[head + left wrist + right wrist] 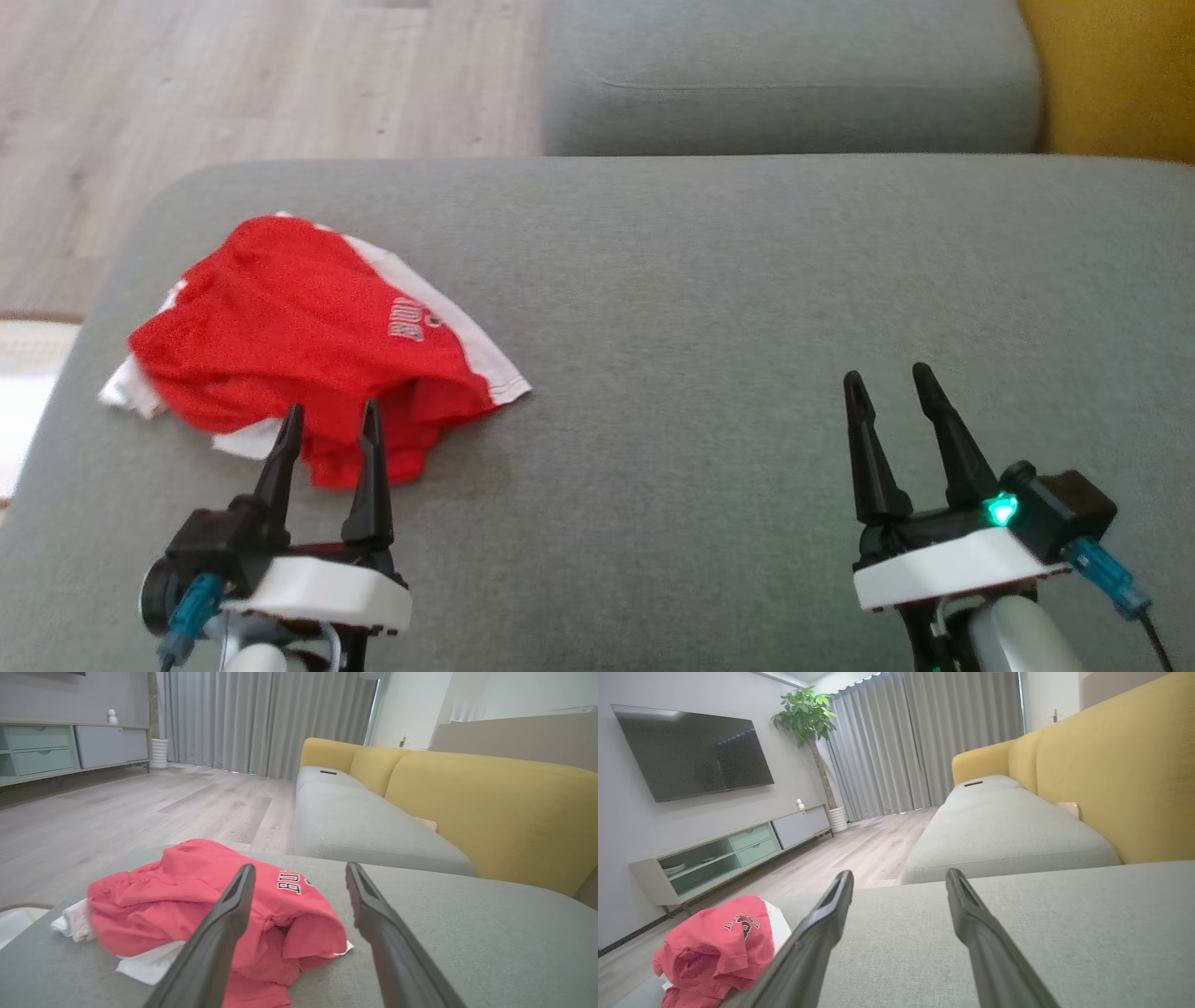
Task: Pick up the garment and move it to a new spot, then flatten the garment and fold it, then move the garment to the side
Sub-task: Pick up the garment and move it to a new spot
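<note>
Garment [308,345]: red with white trim, crumpled in a heap on the grey cushion [709,308], part of the lettering showing on top. It lies just ahead of the left gripper [332,407], near hem well below the fingertips. From where I stand they don't touch cloth. It is well off to the left of the right gripper [887,373], with bare cushion between.

Both grippers: jaws spread wide, nothing in them. The right one hovers over plain cushion.

Pick-up not yet made, by the look of it.

Risks, as I judge them:
- The heap is several layers deep. A pinch at the near hem may catch one layer only, and the rest would trail and drag on the lift.
- Or the jaws bite a whole wad and the garment comes up balled, harder to flatten after.
- The heap sits close to the cushion's rounded edge, beyond and left of the left gripper. A shove instead of a grip could tip it onto the floor [233,75].
- Fingers driven too low may dig into the cushion.
</note>
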